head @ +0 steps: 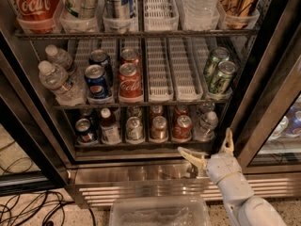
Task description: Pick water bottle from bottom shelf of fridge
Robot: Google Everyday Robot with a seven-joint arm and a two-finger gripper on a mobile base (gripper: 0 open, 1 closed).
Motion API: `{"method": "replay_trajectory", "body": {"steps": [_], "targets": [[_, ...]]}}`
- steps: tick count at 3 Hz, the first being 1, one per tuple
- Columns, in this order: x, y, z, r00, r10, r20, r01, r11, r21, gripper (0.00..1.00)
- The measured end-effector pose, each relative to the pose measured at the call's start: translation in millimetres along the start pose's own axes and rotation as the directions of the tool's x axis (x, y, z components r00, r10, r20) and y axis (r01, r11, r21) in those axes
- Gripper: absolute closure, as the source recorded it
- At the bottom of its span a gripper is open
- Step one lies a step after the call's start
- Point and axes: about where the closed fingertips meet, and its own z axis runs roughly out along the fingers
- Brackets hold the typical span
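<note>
- The water bottle (206, 125) stands upright in the rightmost lane of the bottom shelf (141, 145), just above and beyond the pincer.
- Its long axis is vertical, and a red can (182, 127) stands just beside it on the left.
- The pincer (205, 141) is released, its fingers spread wide, low before the fridge (117, 174).
- The reach probably runs up and inward, between the lane walls.

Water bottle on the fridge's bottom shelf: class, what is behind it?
Behind the water bottle what looks like a second clear bottle shows; anything deeper is hidden. The gripper hangs open just below it.
</note>
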Motion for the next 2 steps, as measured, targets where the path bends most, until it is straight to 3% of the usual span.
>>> {"method": "replay_trajectory", "body": {"steps": [2], "targets": [[-3.4,-9.7,3.5,0.996,-0.057,0.063,0.05,0.9928,0.108,0.18]]}}
